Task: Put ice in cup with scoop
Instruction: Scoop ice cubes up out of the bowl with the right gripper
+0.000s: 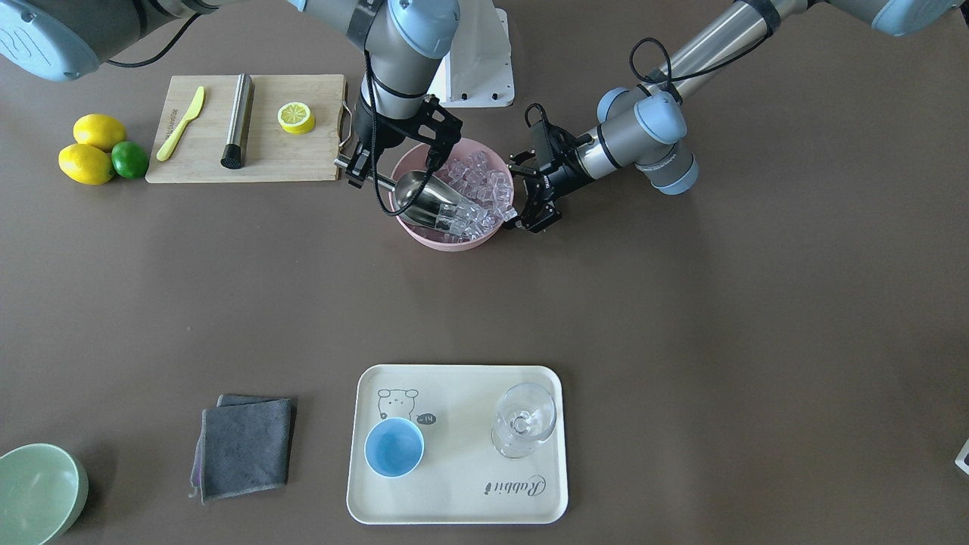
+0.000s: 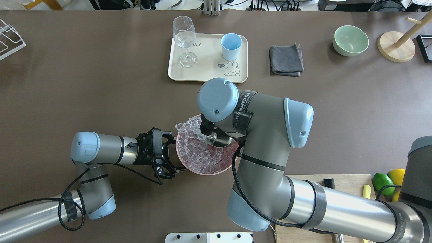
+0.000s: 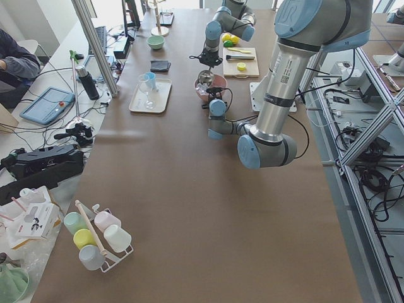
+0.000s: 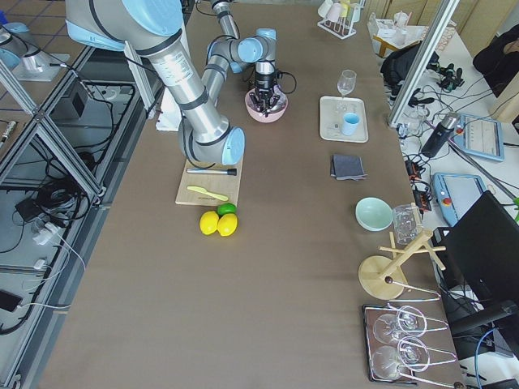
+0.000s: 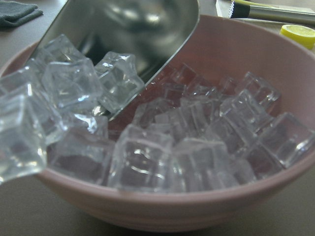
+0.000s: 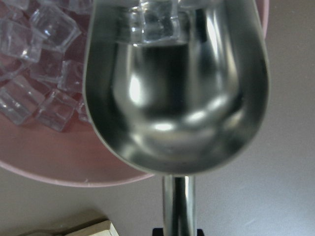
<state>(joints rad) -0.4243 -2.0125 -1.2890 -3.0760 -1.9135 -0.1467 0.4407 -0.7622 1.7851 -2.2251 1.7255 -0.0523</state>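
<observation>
The ice [image 1: 484,185] fills a pink bowl [image 1: 454,241] near the robot's side of the table. My right gripper [image 1: 362,170] is shut on the handle of the steel scoop [image 1: 428,200]. The scoop's trough lies tilted in the bowl, with cubes heaped at its mouth. The right wrist view looks down the trough [image 6: 177,98] and shows several cubes at its far end. My left gripper [image 2: 172,153] is open, with its fingers spread beside the bowl's rim [image 2: 202,172]. The light-blue cup [image 1: 394,446] stands empty on a cream tray [image 1: 454,499] across the table.
A stemmed glass [image 1: 524,420] shares the tray. A folded grey cloth [image 1: 246,446] and a pale green bowl [image 1: 38,492] lie beside the tray. A cutting board [image 1: 303,163] holds a steel cylinder [image 1: 238,121], a yellow knife and a lemon half. Lemons [image 1: 95,132] and a lime lie beside it.
</observation>
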